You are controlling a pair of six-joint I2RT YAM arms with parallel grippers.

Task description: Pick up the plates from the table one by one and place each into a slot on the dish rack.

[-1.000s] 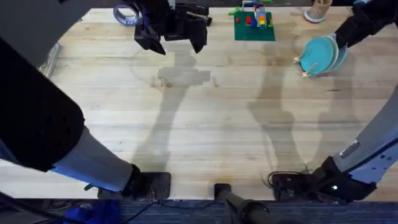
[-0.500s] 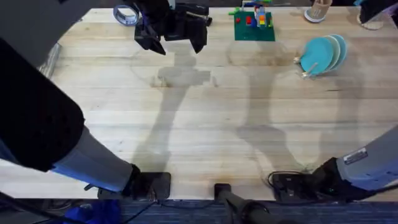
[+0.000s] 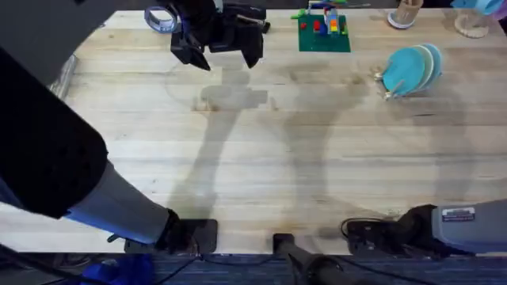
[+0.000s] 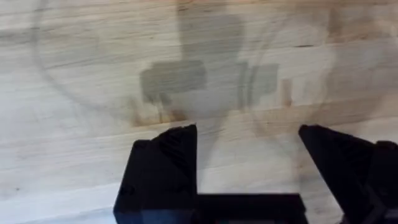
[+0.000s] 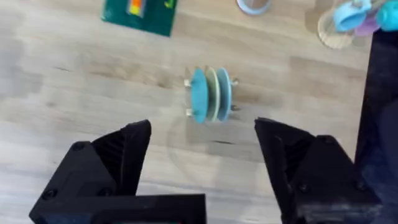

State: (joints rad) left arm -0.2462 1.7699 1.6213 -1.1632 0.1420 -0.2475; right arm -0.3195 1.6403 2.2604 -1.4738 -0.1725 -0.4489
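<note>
Wooden planks of the table (image 3: pixel 261 150) stretch wide and bare before me, light butcher-block with only arm shadows across the middle. At the far right stands the dish rack (image 3: pixel 387 85), a slight thing of thin pegs, and the plates (image 3: pixel 408 70) sit upright in its slots: a teal one, a cream-yellow one behind it, and a pale blue edge behind that, seen edge-on from my right wrist (image 5: pixel 211 93). A green toy baseplate (image 3: pixel 323 33) lies at the far centre and a tape roll (image 3: pixel 161 17) at the far left.

My left claw (image 3: pixel 218 43) hangs over the far left of the table, released, fingers wide, nothing between them. My right claw (image 5: pixel 202 165) is likewise spread and empty, looking down on the rack from well apart.

I see no plate lying flat, so I judge the work near done. These plates look light, stiff and slick; I would pinch one at the top rim.
</note>
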